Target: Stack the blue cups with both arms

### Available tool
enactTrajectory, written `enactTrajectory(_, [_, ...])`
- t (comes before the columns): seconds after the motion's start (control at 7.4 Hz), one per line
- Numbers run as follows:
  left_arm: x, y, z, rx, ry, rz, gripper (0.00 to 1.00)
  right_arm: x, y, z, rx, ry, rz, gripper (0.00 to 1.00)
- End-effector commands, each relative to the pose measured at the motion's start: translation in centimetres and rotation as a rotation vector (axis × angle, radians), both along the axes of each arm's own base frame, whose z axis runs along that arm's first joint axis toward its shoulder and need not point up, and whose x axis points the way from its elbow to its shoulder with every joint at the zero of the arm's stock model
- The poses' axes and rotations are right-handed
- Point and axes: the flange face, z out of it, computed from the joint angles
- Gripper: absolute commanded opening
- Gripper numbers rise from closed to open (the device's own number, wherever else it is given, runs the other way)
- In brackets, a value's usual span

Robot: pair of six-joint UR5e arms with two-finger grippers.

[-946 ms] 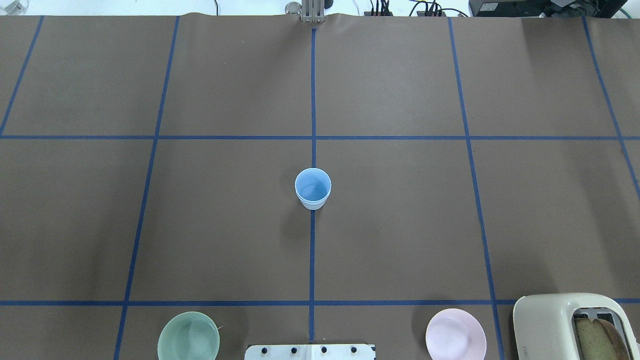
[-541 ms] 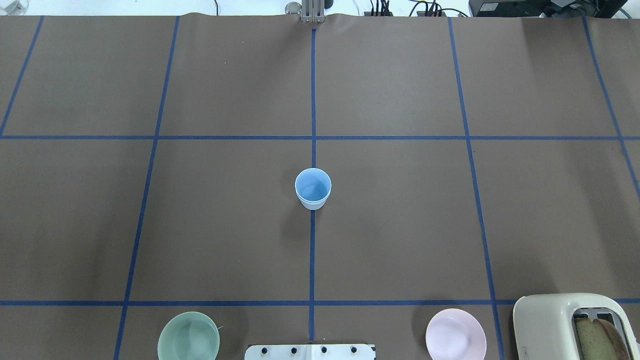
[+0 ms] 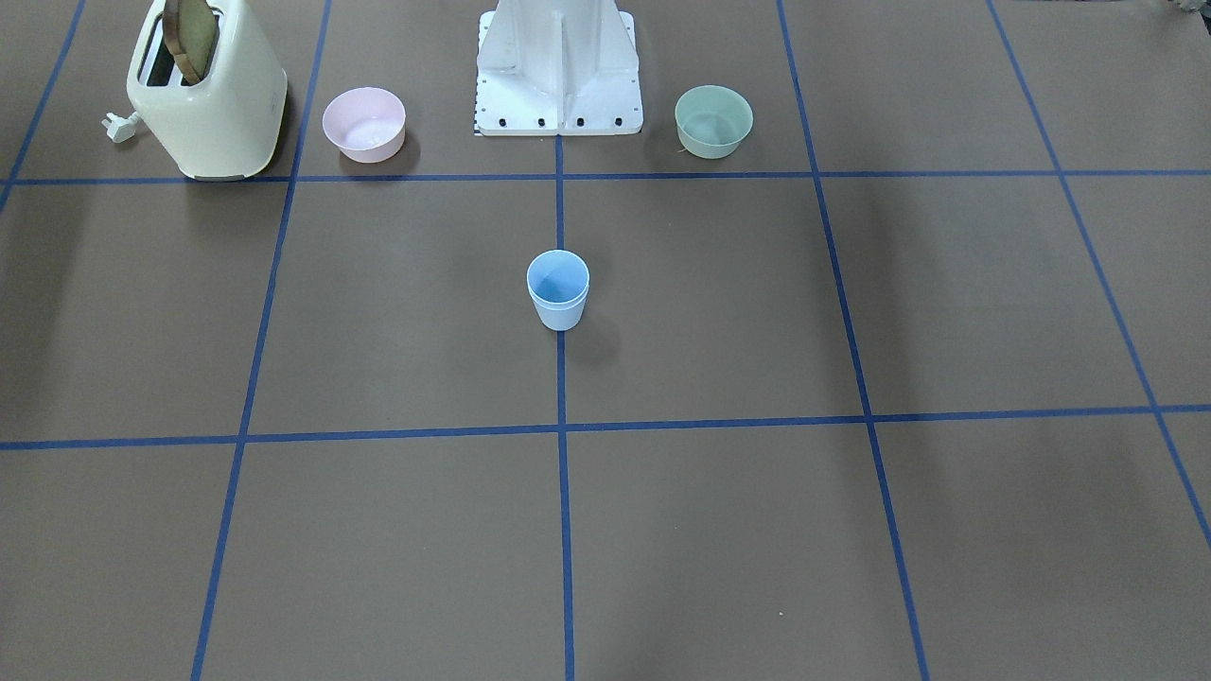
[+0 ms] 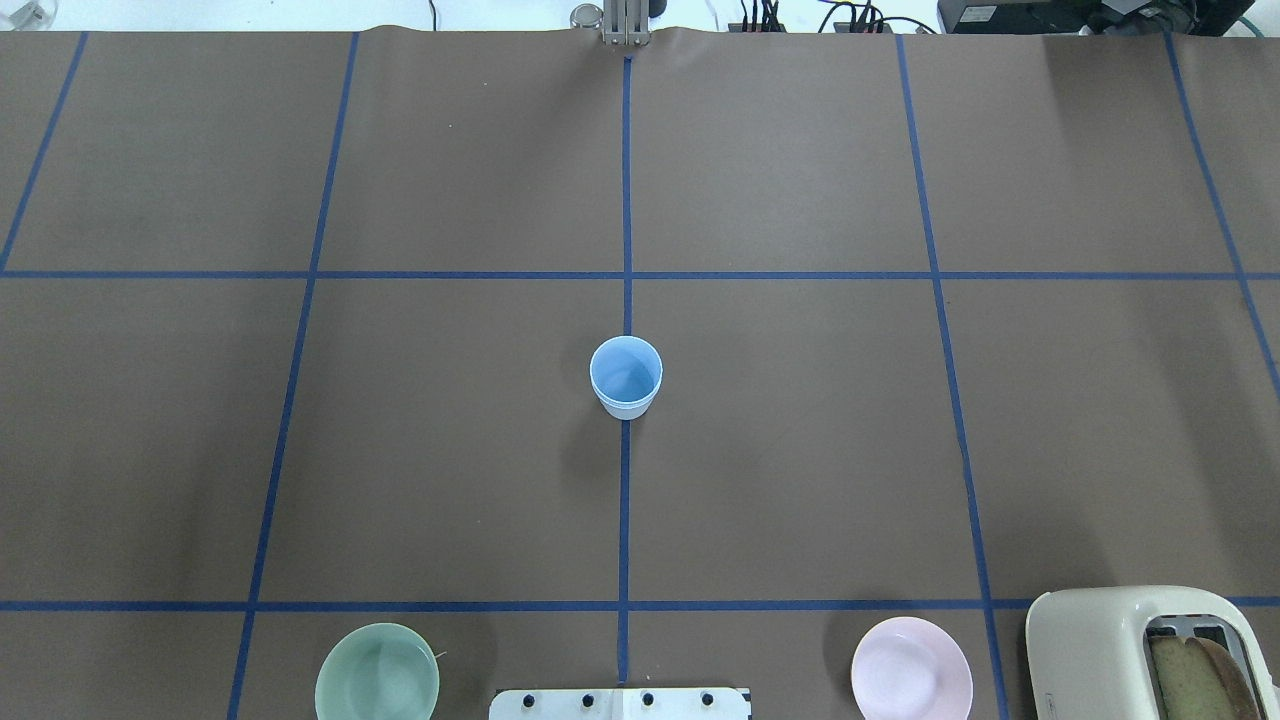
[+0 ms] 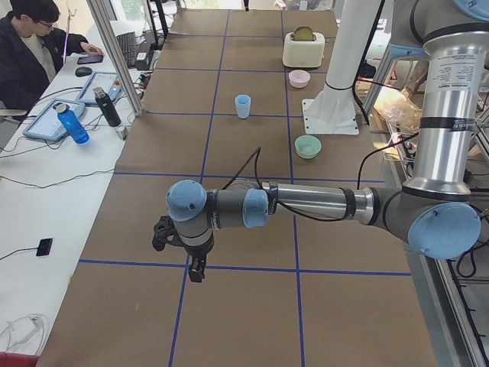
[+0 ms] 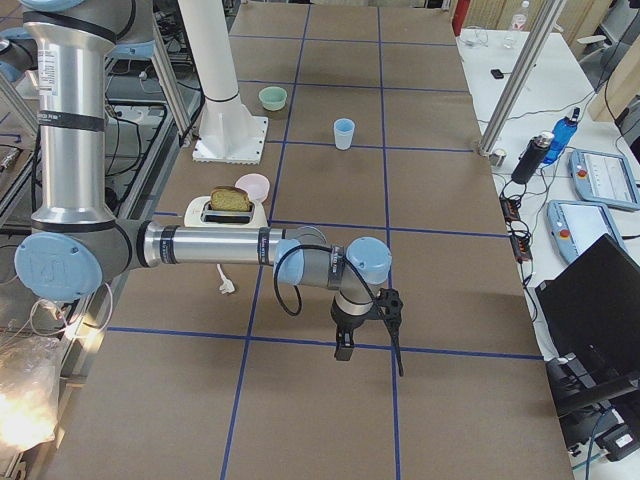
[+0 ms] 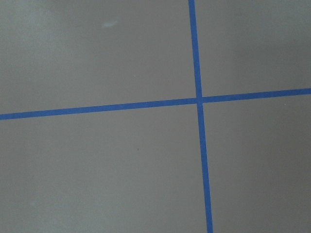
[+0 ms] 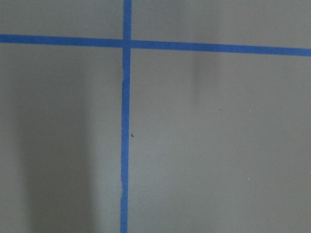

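Nearest the robot, the white pedestal (image 4: 620,703) stands at the table's (image 4: 800,480) near edge, with a green bowl (image 4: 377,680) to its left and a pink bowl (image 4: 911,675) to its right. A cream toaster (image 4: 1100,650) holding a bread slice (image 4: 1195,680) sits right of the pink bowl. Farther out, at mid-table, the blue cups (image 4: 626,378) stand upright, one nested inside the other, on the centre blue tape line (image 4: 624,500), well apart from both arms. Beyond them, over the table's left part, the left arm (image 5: 306,202) reaches out level and the left gripper (image 5: 195,269) hangs above a tape crossing. The right arm (image 6: 210,245) does likewise at the right end, with the right gripper (image 6: 370,358) pointing down. Neither gripper holds anything. I cannot tell from these side views whether their fingers are spread or closed.
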Motion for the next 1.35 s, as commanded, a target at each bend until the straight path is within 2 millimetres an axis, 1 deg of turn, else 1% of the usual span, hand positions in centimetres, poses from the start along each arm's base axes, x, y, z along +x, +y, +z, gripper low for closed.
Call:
enactTrajectory(0.0, [-0.01,0.03,0.05,-0.002,-0.001,0.001,0.98,0.00,0.05,-0.14,0.003,0.000,0.000,1.00])
enactTrajectory(0.14, [0.00,0.10,0.13,-0.003,-0.001,0.001,0.98,0.00,0.03,-0.28,0.006,0.000,0.000,1.00])
enactTrajectory(0.27, [0.04,0.59,0.56,-0.011,0.001,0.000,0.98,0.00,0.03,-0.29,0.006,0.000,0.000,1.00])
enactTrajectory(1.22, [0.04,0.59,0.57,-0.012,0.001,-0.001,0.98,-0.01,-0.07,-0.51,0.010,-0.002,0.000,1.00])
